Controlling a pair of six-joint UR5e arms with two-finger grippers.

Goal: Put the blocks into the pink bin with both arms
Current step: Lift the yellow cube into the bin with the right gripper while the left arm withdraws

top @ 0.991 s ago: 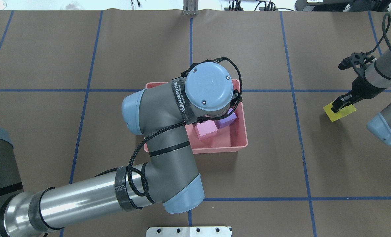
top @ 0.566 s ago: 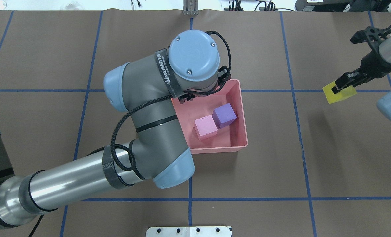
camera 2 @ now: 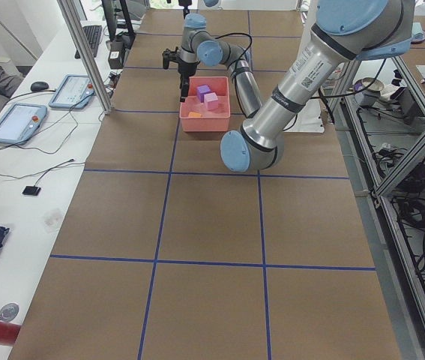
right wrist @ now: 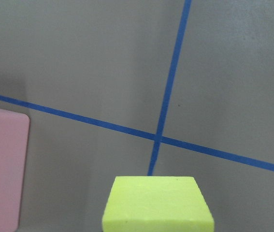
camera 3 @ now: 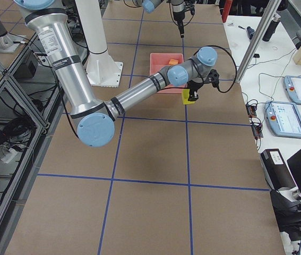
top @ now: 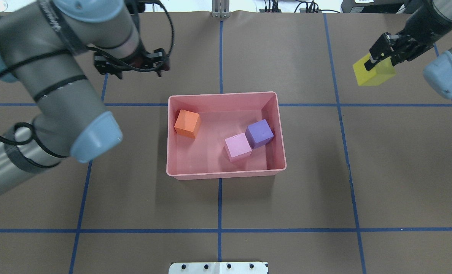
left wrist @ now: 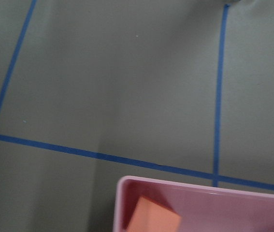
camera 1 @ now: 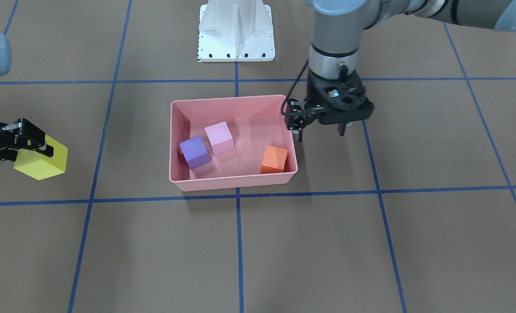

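The pink bin sits mid-table and holds three blocks. The orange block lies near its left wall, and the light pink block touches the purple block on the right. My left gripper hangs open and empty outside the bin's far left corner; from the front the left gripper is just beside the bin wall. My right gripper is shut on the yellow block, held off the table well to the right of the bin. The right wrist view shows the yellow block and a bin corner.
Blue tape lines grid the brown table cover. The white base mount stands at the robot's edge of the table. A metal post rises at the far edge. Tablets and cables lie on a bench beyond the table's far edge.
My left arm has swung off the bin toward the far left, uncovering the orange block in it. The right gripper has carried the yellow block toward the far side and slightly leftward.
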